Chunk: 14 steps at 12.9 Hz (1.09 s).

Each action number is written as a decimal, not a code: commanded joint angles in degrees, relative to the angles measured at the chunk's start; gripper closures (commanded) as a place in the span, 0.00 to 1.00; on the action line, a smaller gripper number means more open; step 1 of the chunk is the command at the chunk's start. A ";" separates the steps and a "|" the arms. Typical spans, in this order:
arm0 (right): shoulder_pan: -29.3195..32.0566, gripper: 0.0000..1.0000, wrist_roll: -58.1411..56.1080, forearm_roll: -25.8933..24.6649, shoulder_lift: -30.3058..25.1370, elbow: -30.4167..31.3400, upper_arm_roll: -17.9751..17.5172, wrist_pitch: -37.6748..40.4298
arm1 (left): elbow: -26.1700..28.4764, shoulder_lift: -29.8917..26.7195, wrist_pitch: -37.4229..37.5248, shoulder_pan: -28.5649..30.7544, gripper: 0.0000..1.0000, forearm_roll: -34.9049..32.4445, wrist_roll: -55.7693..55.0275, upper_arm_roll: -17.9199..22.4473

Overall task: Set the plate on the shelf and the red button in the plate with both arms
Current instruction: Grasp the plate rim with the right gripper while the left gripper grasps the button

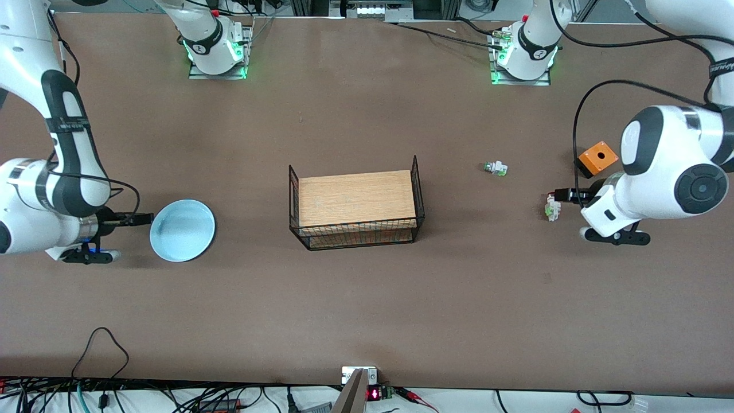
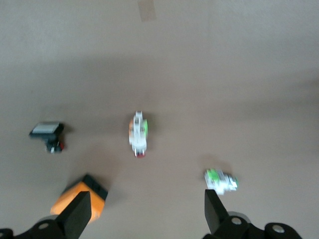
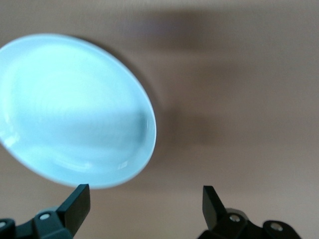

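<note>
Robotics lab: 4 bench-mounted arms (image 1: pixel 51 143), cabling (image 1: pixel 103 396).

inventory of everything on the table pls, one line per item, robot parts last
plate: 1, pale blue, on the table toward the right arm's end
wire basket: 1, black with wood-tone floor, mid-table
red button: 1, white module with green tab and dark red cap, toward the left arm's end
green-capped module: 1, white-green, between basket and orange box
orange box: 1, orange on black base, left arm's end
black button: 1, black with pale face, near the orange box
right end effector: open, in the air beside the plate
left end effector: open, above the buttons
</note>
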State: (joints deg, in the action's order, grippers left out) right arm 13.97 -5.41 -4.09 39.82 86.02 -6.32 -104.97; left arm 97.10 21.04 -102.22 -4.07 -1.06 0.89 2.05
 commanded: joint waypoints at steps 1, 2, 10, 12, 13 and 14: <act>0.27 0.00 -1.71 0.84 2.97 -1.73 -0.36 -1.73 | 11.23 -1.26 -12.86 2.83 0.00 -0.96 3.33 -0.20; 0.18 0.00 -1.10 0.84 3.15 -1.82 -0.36 -1.82 | 13.88 -1.35 -15.87 3.01 0.00 -0.88 3.33 -0.20; 0.62 0.47 -0.74 0.93 5.09 -1.21 -0.36 -5.78 | 25.49 1.54 -33.36 5.03 0.00 -0.70 3.42 -0.29; 0.62 0.50 -0.74 0.93 6.05 -1.21 -0.36 -6.21 | 25.95 3.12 -35.76 5.12 0.00 -0.70 3.60 -0.29; 0.62 0.49 -0.74 0.93 6.40 -1.21 -0.36 -6.91 | 25.95 3.48 -36.63 5.12 0.00 -0.70 4.38 -0.29; 0.53 0.53 -0.74 0.93 6.41 -1.21 -0.36 -7.09 | 26.03 4.18 -37.60 5.12 0.00 -0.70 5.00 -0.29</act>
State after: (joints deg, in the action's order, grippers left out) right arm 14.15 -5.70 -4.09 45.28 85.82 -6.35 -111.51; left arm 122.98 24.55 -138.00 0.63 -1.07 4.02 2.05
